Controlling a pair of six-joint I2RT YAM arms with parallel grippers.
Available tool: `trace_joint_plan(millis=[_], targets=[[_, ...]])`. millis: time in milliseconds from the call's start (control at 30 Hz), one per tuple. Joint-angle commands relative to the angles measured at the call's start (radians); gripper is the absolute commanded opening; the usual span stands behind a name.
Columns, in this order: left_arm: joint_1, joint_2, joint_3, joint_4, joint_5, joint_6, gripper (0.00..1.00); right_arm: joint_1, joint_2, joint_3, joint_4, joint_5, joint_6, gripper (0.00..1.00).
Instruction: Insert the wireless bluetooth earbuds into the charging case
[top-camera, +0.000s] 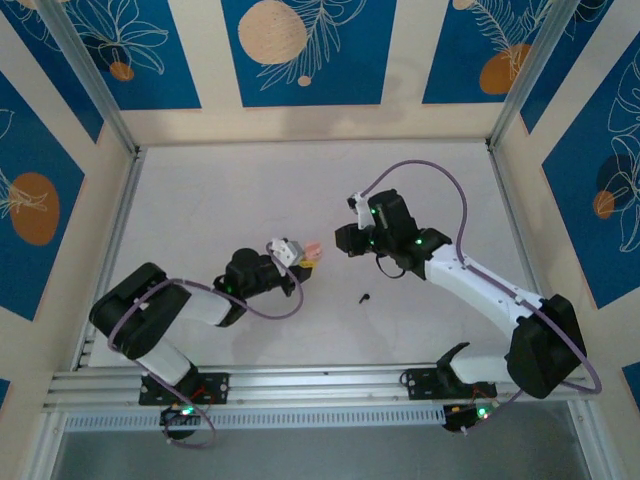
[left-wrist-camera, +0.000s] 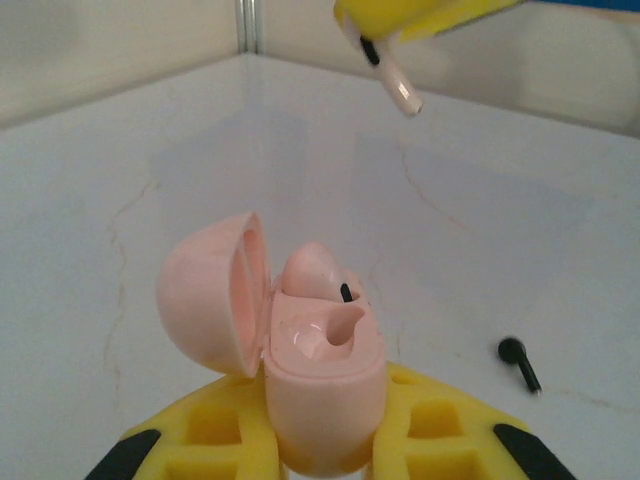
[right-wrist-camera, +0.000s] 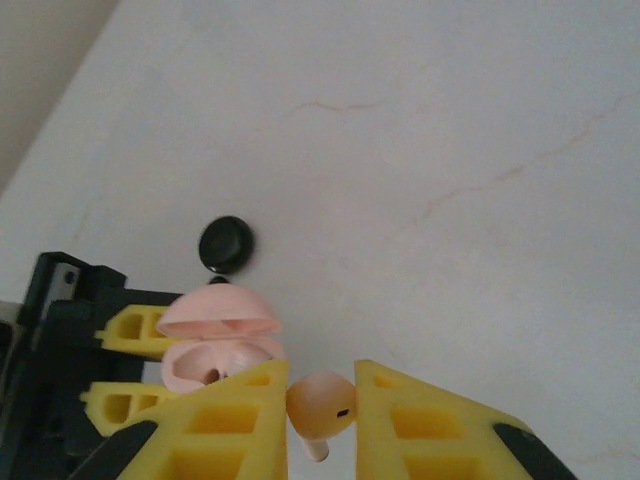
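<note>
Your left gripper was clamped on the charging case — a smooth, glossy pink shell, rounded, its domed lid hinged open to one side; your right gripper was pinched on the pale pink earbud, bulb between yellow, square-recessed fingers, stem hanging down, above and beyond the case — not touching it; the black earbud lay loose on the white, faintly cracked table, near the case.
</note>
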Motion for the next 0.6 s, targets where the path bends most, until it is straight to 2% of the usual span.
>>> trace_joint_plan(millis=[0, 567], targets=[[-0.025, 0.021, 0.041, 0.113, -0.029, -0.022, 0.06, 0.004, -0.025, -0.036, 0.140, -0.046, 0.046, 0.19], [-0.039, 0.124, 0.062, 0.304, -0.070, -0.146, 0.06, 0.042, -0.015, -0.063, 0.275, -0.055, 0.053, 0.19]])
